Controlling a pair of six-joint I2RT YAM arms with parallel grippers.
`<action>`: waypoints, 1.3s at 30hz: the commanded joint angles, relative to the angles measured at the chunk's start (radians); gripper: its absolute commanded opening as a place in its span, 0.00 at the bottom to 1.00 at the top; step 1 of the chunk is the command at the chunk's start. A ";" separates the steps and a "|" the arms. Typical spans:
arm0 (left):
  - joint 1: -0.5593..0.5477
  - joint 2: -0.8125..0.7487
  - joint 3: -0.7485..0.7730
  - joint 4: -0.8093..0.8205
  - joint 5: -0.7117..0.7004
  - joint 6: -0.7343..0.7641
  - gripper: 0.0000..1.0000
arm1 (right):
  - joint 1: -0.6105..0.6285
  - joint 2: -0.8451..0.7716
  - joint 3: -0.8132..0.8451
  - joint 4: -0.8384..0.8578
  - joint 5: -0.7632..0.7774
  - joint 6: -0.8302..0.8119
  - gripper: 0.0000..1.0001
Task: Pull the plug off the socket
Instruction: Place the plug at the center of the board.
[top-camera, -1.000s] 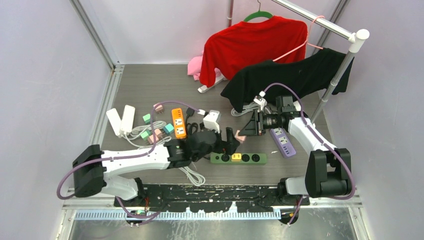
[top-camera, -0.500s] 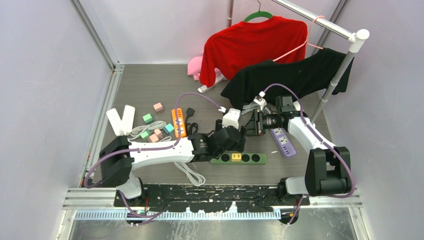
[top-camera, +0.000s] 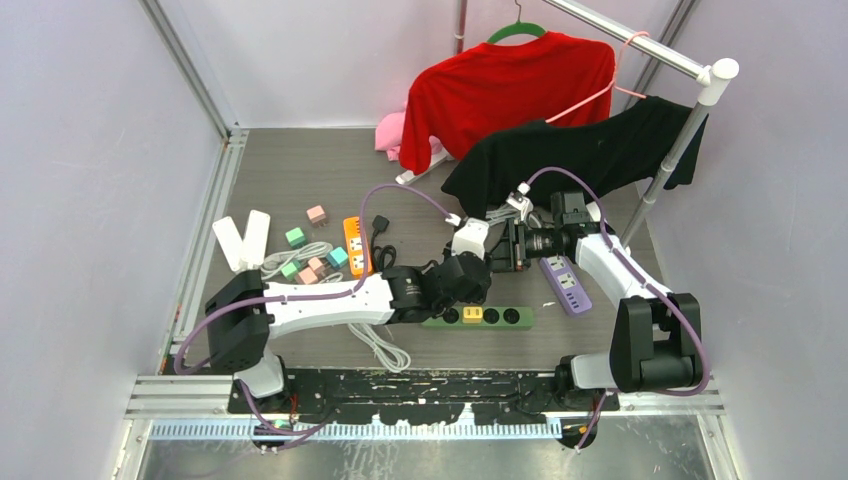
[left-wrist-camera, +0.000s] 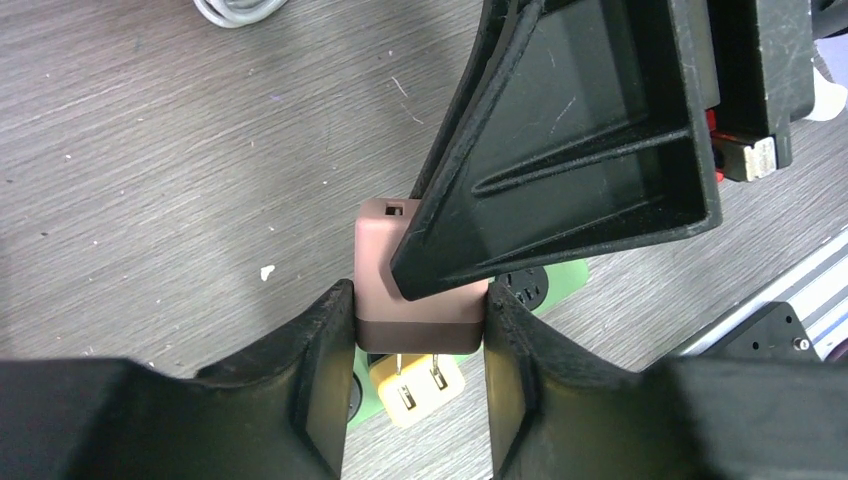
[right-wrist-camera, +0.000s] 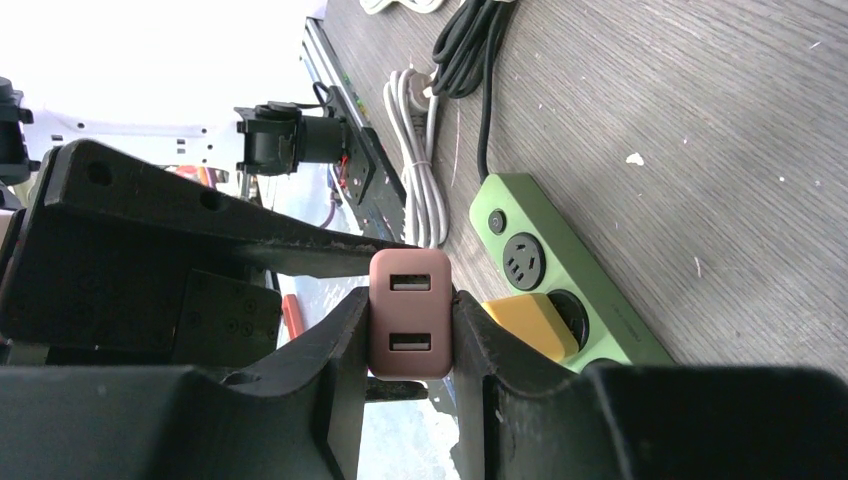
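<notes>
While your left arm (top-camera: 320, 305) lies stretched low along the bench's (top-camera: 300, 170) near edge and your right arm (top-camera: 610, 265) folds in from the right edge, the claws meet head-on. Your left gripper (left-wrist-camera: 418, 300) and right gripper (right-wrist-camera: 408, 300) both pinch the pink plug (right-wrist-camera: 410, 340), held off the bench above the green power strip (top-camera: 478, 317). Its two-port face looks toward the right wrist, with the ports stacked along those fingers.

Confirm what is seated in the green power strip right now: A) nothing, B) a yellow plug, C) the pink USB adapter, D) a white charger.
B: the yellow plug sits in the middle of the green power strip; the pink USB adapter is held off it, prongs bare.
</notes>
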 joint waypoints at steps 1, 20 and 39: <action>0.000 -0.011 0.019 0.011 -0.010 0.024 0.28 | -0.004 -0.004 0.011 0.019 -0.037 0.001 0.10; 0.173 -0.325 -0.384 0.050 -0.073 -0.062 0.00 | -0.004 -0.056 0.015 -0.057 -0.034 -0.178 0.99; 0.759 -0.550 -0.480 -0.268 0.041 -0.007 0.00 | -0.005 -0.056 0.011 -0.060 -0.018 -0.184 0.99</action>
